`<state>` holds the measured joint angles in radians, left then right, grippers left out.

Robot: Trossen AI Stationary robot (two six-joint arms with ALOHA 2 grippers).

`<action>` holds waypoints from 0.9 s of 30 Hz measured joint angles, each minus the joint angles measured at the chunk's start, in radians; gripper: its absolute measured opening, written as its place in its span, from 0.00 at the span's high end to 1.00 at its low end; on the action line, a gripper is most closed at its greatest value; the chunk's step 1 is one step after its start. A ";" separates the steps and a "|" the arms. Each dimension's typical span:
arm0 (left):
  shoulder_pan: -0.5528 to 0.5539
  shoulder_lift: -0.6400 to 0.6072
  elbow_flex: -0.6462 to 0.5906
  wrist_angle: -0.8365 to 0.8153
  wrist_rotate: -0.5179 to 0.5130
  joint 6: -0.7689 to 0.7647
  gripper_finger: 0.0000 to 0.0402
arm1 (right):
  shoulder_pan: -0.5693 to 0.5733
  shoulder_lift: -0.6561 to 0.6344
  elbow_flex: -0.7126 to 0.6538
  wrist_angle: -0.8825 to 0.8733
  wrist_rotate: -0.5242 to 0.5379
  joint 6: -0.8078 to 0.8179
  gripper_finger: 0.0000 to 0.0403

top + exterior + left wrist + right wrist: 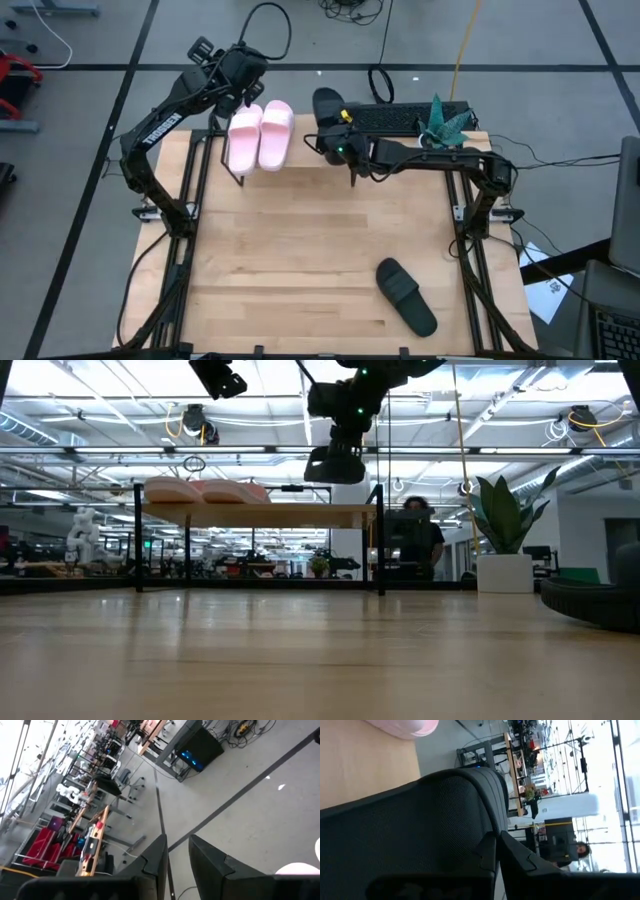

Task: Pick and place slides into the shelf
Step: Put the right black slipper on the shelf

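High view: right claw (332, 122) clamps black slide (326, 106) over shelf (300, 168); left claw (243, 88) narrow.

"TROSSEN" reads along the left arm (160, 128)

1. The pale pink slides (260, 135) are taking up the left part of the shelf (258, 514), lying side by side and touching.
2. The right gripper (330, 135) is hanging above the shelf's right part, gripping a black slide (326, 108), so that stretch is being blocked from above.
3. The left gripper (238, 62) is sitting raised above the shelf's left part, its fingers (155, 862) standing slightly apart.
4. The wooden tabletop (300, 250) is lying open across its middle and left.
5. A second black slide (406, 296) is occupying the near right area, well apart from the shelf.
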<state>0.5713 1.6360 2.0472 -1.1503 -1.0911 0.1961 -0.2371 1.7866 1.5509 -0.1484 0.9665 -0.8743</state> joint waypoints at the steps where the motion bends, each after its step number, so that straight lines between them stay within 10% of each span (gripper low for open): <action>1: 0.000 0.000 0.000 0.000 0.000 0.006 0.79 | -0.004 0.000 0.000 0.001 0.000 0.010 1.00; 27: 0.000 0.000 -0.001 -0.001 0.001 0.009 0.79 | -0.020 0.034 0.000 -0.116 -0.056 0.159 1.00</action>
<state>0.5713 1.6363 2.0464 -1.1511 -1.0901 0.2050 -0.2567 1.8206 1.5513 -0.2642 0.9106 -0.7149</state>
